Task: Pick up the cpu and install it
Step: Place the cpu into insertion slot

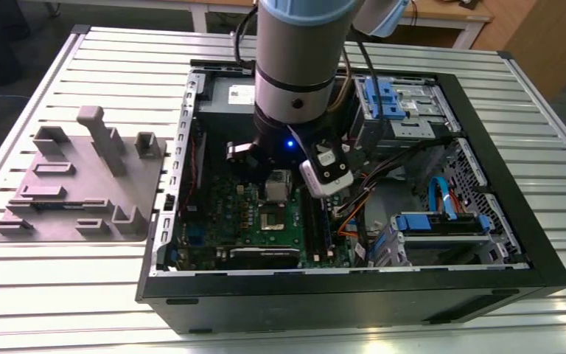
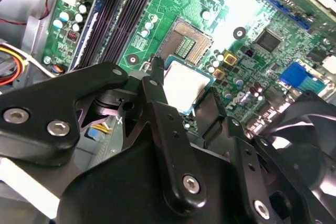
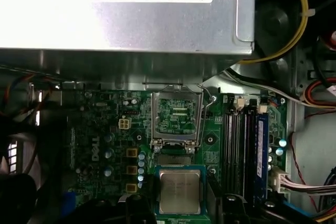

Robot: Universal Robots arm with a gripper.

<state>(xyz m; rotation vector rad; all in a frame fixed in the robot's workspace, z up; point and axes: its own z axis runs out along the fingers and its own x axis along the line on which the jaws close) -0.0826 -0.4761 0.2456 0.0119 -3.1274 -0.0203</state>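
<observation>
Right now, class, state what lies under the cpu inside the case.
The green motherboard shows around the cpu; the open socket lies partly hidden by it. The patch directly beneath is covered.

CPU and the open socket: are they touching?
Apart. In the first wrist view, the cpu is held above the open socket and hides most of it.

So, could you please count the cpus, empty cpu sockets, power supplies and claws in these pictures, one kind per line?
cpu: 1
empty cpu socket: 1
power supply: 1
claw: 1
Total: 4
</observation>
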